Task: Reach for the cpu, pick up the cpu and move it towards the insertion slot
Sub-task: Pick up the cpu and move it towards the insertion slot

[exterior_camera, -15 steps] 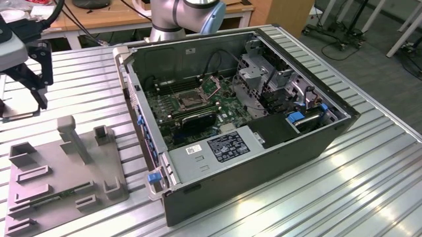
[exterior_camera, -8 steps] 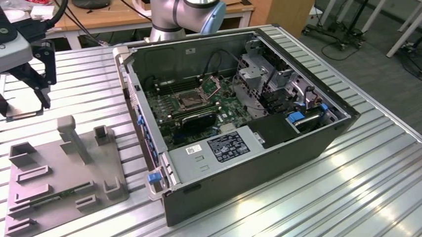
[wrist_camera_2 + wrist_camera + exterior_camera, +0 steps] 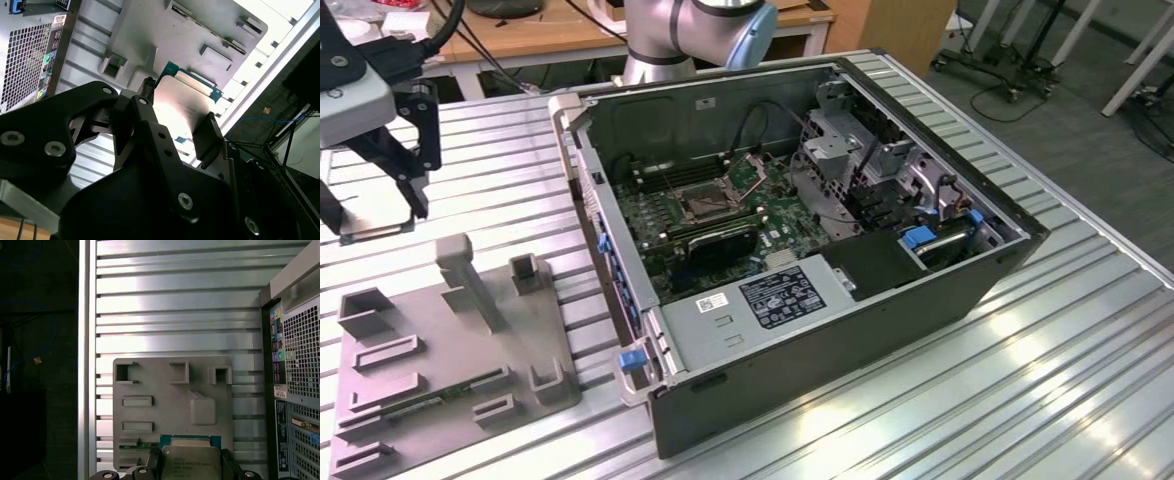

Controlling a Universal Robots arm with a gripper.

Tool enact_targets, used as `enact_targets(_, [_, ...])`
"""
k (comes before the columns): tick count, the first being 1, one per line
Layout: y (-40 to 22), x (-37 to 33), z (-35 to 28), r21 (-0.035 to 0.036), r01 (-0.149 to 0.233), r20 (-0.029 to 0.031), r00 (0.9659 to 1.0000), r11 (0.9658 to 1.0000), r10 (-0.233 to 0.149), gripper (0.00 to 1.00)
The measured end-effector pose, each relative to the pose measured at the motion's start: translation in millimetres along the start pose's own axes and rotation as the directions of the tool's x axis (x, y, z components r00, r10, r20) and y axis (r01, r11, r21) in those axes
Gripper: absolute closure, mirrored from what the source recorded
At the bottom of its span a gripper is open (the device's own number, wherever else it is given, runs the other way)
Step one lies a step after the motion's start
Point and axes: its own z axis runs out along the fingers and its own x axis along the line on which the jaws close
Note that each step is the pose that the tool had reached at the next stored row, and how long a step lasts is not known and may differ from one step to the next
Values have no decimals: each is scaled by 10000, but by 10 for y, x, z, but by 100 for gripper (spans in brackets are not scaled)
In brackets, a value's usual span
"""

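We are noting the fingers (image 3: 206,134) gripping the cpu (image 3: 192,462) by opposite edges, hanging above the gray tray (image 3: 160,390) — we are judging it wants carrying level and unhurried toward the insertion slot (image 3: 707,205), well apart inside the case (image 3: 854,330).

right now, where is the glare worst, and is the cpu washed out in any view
Exterior view: bright glare streaks on the ribbed table, computer case interior in shade. Second wrist view: the cpu lid is washed out pale pink by reflection. First wrist view: white glare bands on the table, cpu evenly lit.
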Motion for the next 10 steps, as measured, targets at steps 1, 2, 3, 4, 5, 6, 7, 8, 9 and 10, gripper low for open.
enact_targets(1, [0,-5,0,0,0,0,10000,10000,0,45])
enact_targets(2, [0,-9,0,0,0,-1,10000,10000,0,45])
enact_targets(3, [0,-14,0,0,0,-1,10000,10000,0,45])
enact_targets(4, [1,-19,0,0,0,0,10000,10000,0,45])
enact_targets(5, [1,-22,0,0,0,0,10000,10000,0,45])
enact_targets(6, [1,-25,1,-1,-1,1,10000,10000,1,45])
enact_targets(7, [1,-28,1,0,0,0,10000,10000,0,45])
enact_targets(8, [1,-31,0,0,0,-1,10000,10000,0,45])
enact_targets(9, [1,-35,0,0,0,0,10000,10000,0,45])
enact_targets(10, [1,-38,0,0,0,0,10000,10000,0,45])
